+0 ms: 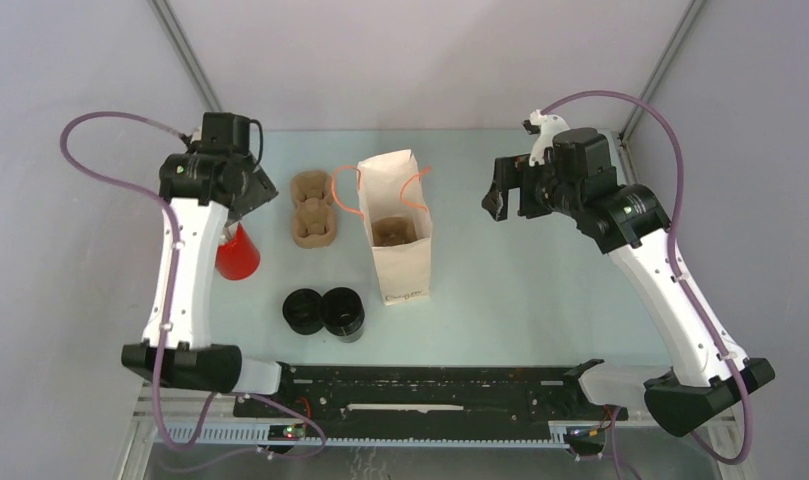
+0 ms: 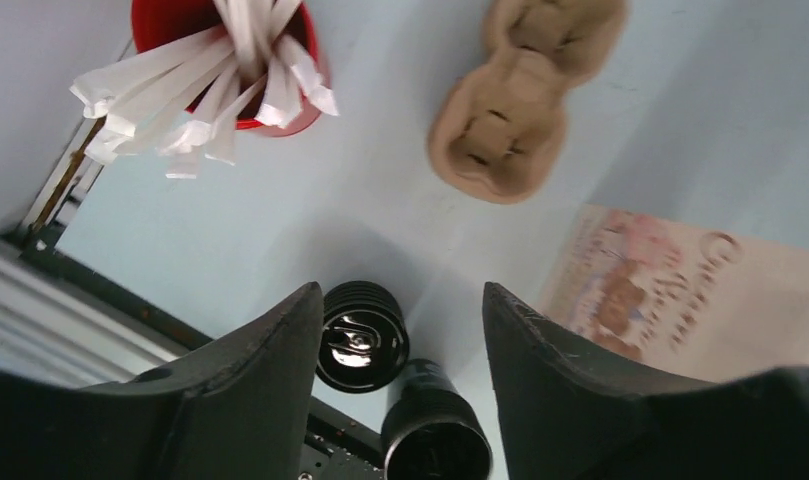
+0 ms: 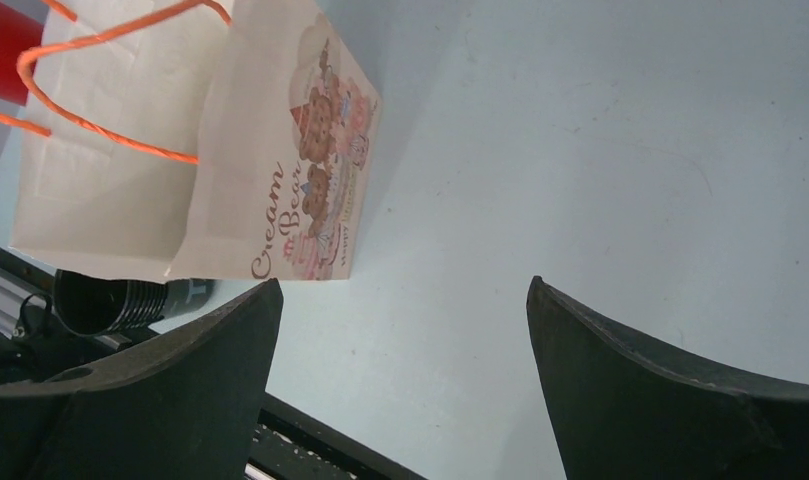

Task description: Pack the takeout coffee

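The left gripper (image 2: 402, 295) is partly open with nothing between its fingers. The right gripper (image 3: 402, 285) is open wider and also empty, hanging over bare table (image 3: 600, 150).

In line with the gap of the left gripper, and well below it, stand the black coffee cups (image 2: 360, 335), two of them side by side, at least one without a lid. They look to be touching, though the angle is too steep to be sure. If they are, closing on one is likely to shove or tip its neighbour, since there would be no room for a finger between them.

Close under the left gripper, on the side towards its own arm base, stands a red cup (image 1: 238, 252) full of white sticks (image 2: 195, 100). Coming down to the coffee, the arm could brush the sticks and knock that cup over.

To the left gripper's right lies a pulp carrier (image 2: 515, 110), and past it, between the two grippers, stands the paper bag (image 1: 400, 255) with a second carrier (image 1: 392, 232) down inside it. The bag is tall and looks light. A cup lowered off-centre could catch the rim or the orange handles (image 3: 80, 130) and topple it. It could also miss a pocket of the carrier inside and come to rest tilted. The right gripper is near enough to the bag to steady it, but a careless approach could push the bag away.
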